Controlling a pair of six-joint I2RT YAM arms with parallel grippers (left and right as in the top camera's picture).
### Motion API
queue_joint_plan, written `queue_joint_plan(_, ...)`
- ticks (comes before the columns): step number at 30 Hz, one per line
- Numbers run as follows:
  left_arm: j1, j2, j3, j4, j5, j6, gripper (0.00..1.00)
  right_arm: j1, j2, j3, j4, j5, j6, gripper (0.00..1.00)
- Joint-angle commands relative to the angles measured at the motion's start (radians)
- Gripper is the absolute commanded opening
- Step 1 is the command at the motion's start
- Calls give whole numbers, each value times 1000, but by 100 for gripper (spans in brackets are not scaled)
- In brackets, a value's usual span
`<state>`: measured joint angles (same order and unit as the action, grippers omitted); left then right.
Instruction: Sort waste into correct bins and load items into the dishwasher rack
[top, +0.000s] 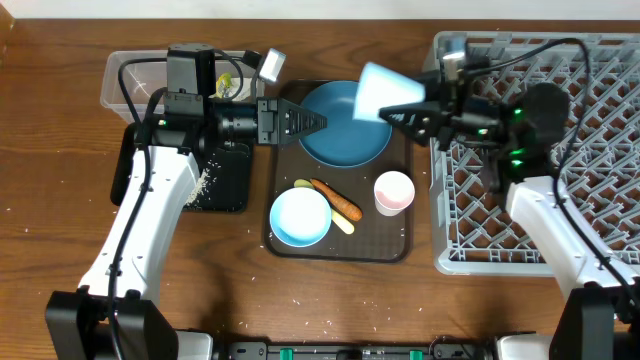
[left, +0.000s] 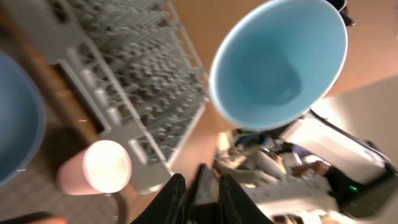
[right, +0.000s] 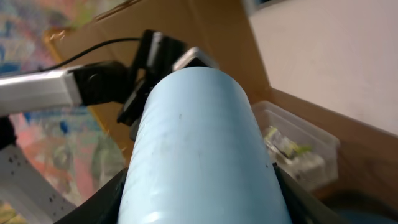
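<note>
Plainly the blue cup (top: 388, 92) is the piece in hand: the right pincer (top: 412, 112) is clamped around its lower body and holds it on its side, mouth toward the left arm, high above the blue plate (top: 345, 140) and just short of the dishwasher rack (top: 600, 150). That height looks chosen to clear the rack's wall, and the cup would likely need turning mouth-down before it goes among the pegs. The left pincer (top: 312, 121) hovers over the plate's near rim with its fingers drawn to a point and nothing between them, probably waiting its turn. On the dark brown serving tray (top: 400, 250) lie the white bowl (top: 300, 217), the pink-and-white cup (top: 394, 191), the carrot piece (top: 338, 200) and the pale yellow-green toy vegetable, none yet sorted. The crumpled wrapper (right: 289, 149) already sits in the clear tub (top: 120, 85), and rice (top: 200, 185) lies in the black tray (top: 230, 195). More grains dot the brown wooden counter (top: 60, 200). Behind stand a white wall and a brown board.
</note>
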<state>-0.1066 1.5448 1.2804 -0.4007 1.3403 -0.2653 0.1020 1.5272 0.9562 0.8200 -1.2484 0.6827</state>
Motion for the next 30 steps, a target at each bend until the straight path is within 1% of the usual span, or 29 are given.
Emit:
queue_joint_plan(1,3,-2,8,-3,-149,5,22,-39,-5,10,-44,-27,46,27)
queue_joint_plan(3,3,-2,2,-14,-254,5,22,-54,-8,10,-80,-24,39,27)
queue_joint_plan(7,3,-2,-8,-71,-498,5,23,-69,-9,10,-196,25,-43,29)
queue_joint_plan(8,3,-2,-9,-89,-570,5,23,-69,-9,10,-259,60,-92,29)
queue_joint_plan(10,3,-2,-9,-115,-664,5,23,-69,-9,10,-373,137,-171,30)
queue_joint_plan(12,3,-2,-10,-136,-746,5,23,-69,-9,11,-459,208,-230,30)
queue_joint_plan(14,3,-2,-11,-150,-812,5,24,-69,-11,11,-521,282,-259,30)
queue_joint_plan(16,3,-1,-13,-156,-855,5,25,-69,-19,11,-561,342,-274,30)
queue_joint_plan(18,3,2,-14,-160,-879,5,25,-69,-39,11,-608,406,-294,33)
queue_joint_plan(21,3,10,-14,-160,-885,5,26,-69,-89,12,-686,480,-339,35)
queue_joint_plan(26,2,28,-14,-165,-885,5,27,-69,-211,13,-898,671,-410,35)
queue_joint_plan(30,2,42,-14,-167,-885,5,27,-69,-304,25,-1076,798,-437,35)
